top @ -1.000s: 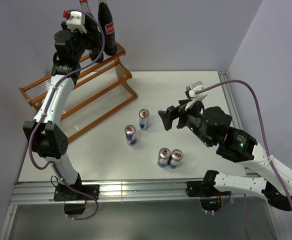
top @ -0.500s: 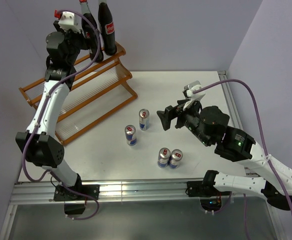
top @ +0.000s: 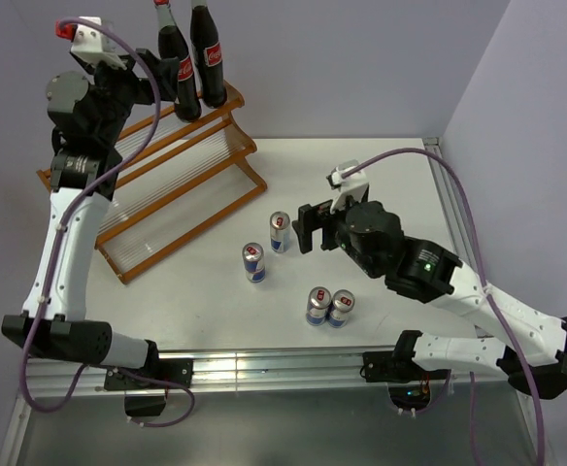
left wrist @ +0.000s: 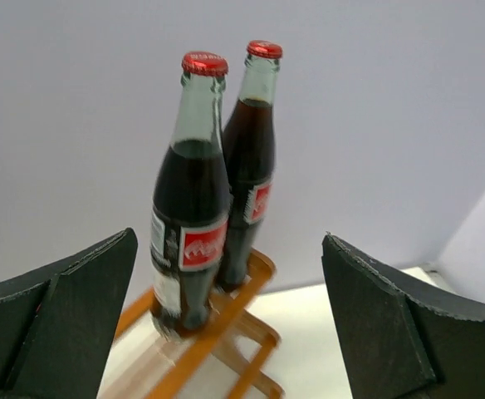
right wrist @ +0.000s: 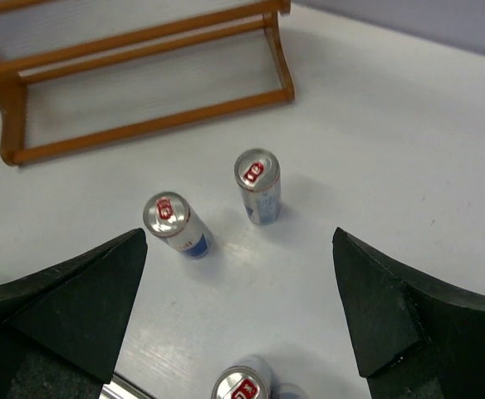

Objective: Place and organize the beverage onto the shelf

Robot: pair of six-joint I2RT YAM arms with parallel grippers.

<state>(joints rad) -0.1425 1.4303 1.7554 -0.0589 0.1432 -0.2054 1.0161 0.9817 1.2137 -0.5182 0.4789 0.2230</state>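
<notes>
Two dark cola bottles with red caps, the left bottle (top: pixel 177 70) (left wrist: pixel 190 218) and the right bottle (top: pixel 209 56) (left wrist: pixel 249 174), stand upright side by side at the right end of the top tier of the shelf (top: pixel 172 184) (left wrist: pixel 226 309). My left gripper (top: pixel 150 85) (left wrist: pixel 227 237) hangs open to their left, apart from them and holding nothing. Several blue-and-silver cans stand on the white table: one (top: pixel 280 231) (right wrist: pixel 257 184), another (top: pixel 253 262) (right wrist: pixel 173 223), and a touching pair (top: pixel 329 306) (right wrist: pixel 241 384). My right gripper (top: pixel 306 229) (right wrist: pixel 238 234) is open above the table, just right of the nearest can, empty.
The wooden shelf's lower tiers (right wrist: pixel 143 125) hold nothing. A grey wall rises behind the shelf. The table's metal rail (top: pixel 264 369) runs along the near edge by the arm bases, and a raised edge (top: pixel 449 194) borders the right side.
My left gripper has pulled back leftward from the left bottle, jaws spread wide. The right arm has swung left toward the cans, still open.
</notes>
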